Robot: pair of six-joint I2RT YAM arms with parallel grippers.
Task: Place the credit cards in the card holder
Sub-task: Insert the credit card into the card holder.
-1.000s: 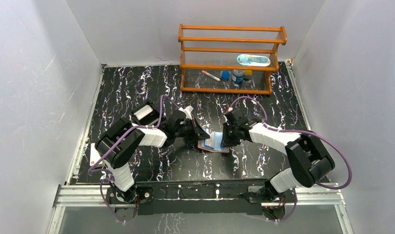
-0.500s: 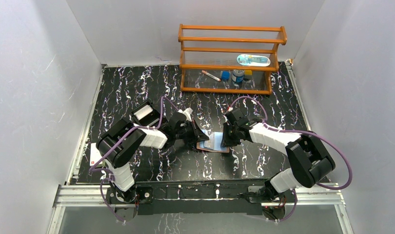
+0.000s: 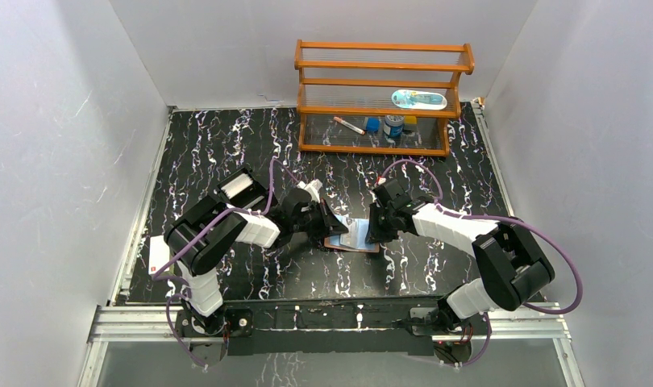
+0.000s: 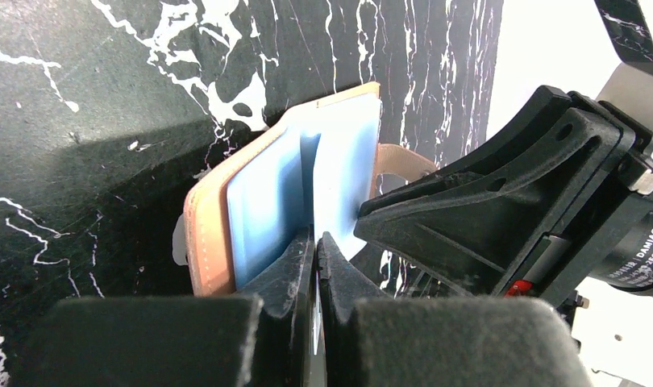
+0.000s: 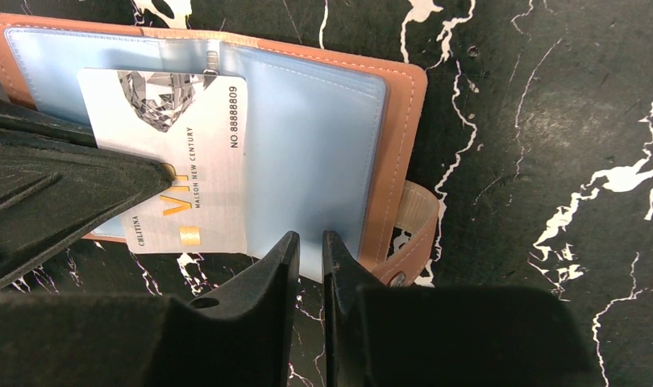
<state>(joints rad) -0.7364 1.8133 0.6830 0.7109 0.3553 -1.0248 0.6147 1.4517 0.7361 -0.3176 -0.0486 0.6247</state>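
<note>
card holder [image 5: 404, 121]: lies open on the marbled table [image 3: 226, 145] between the two grippers, inner side up
long axis: left to right in the top view; snap tab [image 5: 416, 226] at the right gripper's end
inside: pale blue sleeves [image 5: 307, 145]
credit card [image 5: 202, 161]: silver, set crosswise to the holder over its left half, far end at a sleeve
writing: "vip", "maison new century", "no 88888809", "chlitina"
left gripper [image 4: 315, 242]: pinched tight on the card's edge
right gripper [image 5: 307, 242]: narrow gap, tips at the right sleeve's near edge; whether it grips, cannot tell
</note>
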